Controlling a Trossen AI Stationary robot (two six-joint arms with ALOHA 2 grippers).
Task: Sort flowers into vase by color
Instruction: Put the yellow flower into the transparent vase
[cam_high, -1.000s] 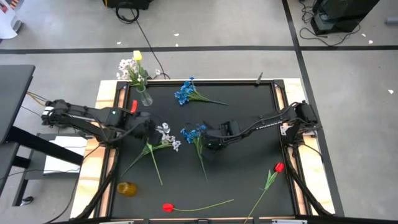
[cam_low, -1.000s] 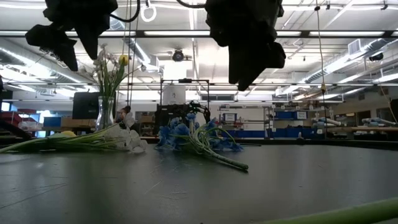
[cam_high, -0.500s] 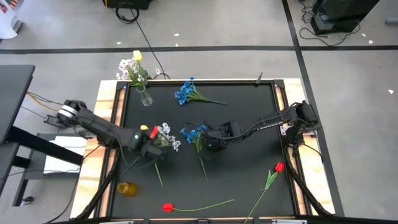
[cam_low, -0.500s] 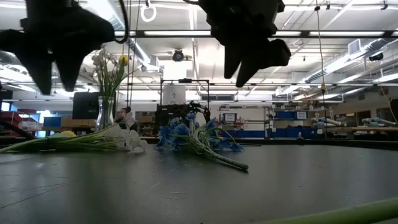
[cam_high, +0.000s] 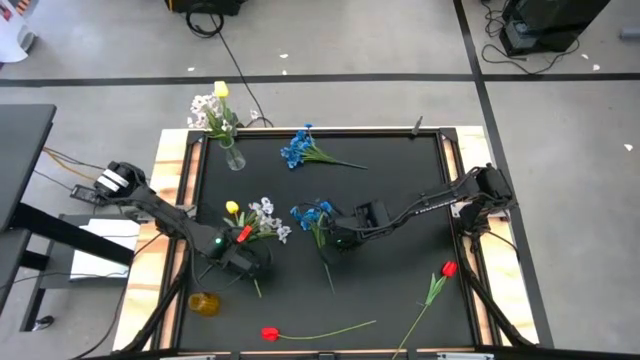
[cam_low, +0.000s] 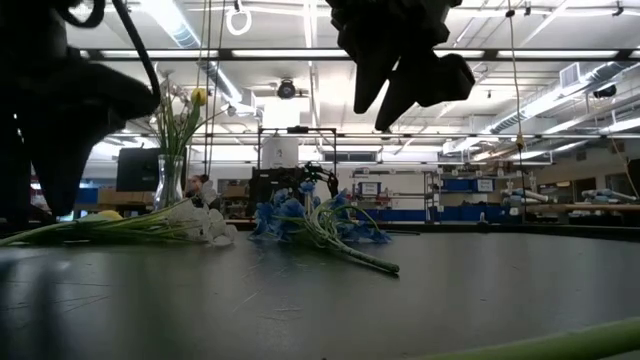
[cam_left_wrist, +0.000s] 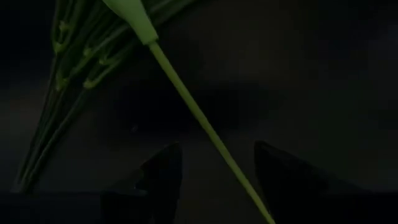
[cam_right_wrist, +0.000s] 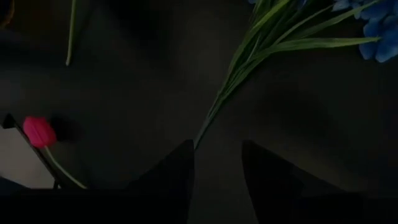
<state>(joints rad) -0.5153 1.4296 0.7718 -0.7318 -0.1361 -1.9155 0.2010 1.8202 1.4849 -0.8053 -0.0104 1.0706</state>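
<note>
Carefully, the left gripper (cam_left_wrist: 214, 171), jaws parted astride the yellow tulip stalk (cam_left_wrist: 199, 118), should clench squarely; the right gripper (cam_right_wrist: 217, 165) hovers unclenched above the blue cluster's stems (cam_right_wrist: 249, 62).

Both arms are showing as slim, dark, jointed links from above, the left arm (cam_high: 160, 212) ending at its base in a pale grey-white block with thin cables trailing off it, and carrying a small green light and a red-orange mark near its wrist. The right arm (cam_high: 425, 203) is wearing faint pale lettering along its long forearm link and is thickening into a bulky black joint at its base. In the wrist views each gripper is presenting two matte black fingers (cam_left_wrist: 163, 180) with broad, wedge-shaped tips, those of the right gripper (cam_right_wrist: 216, 177) looking just as plain and unmarked.
</note>
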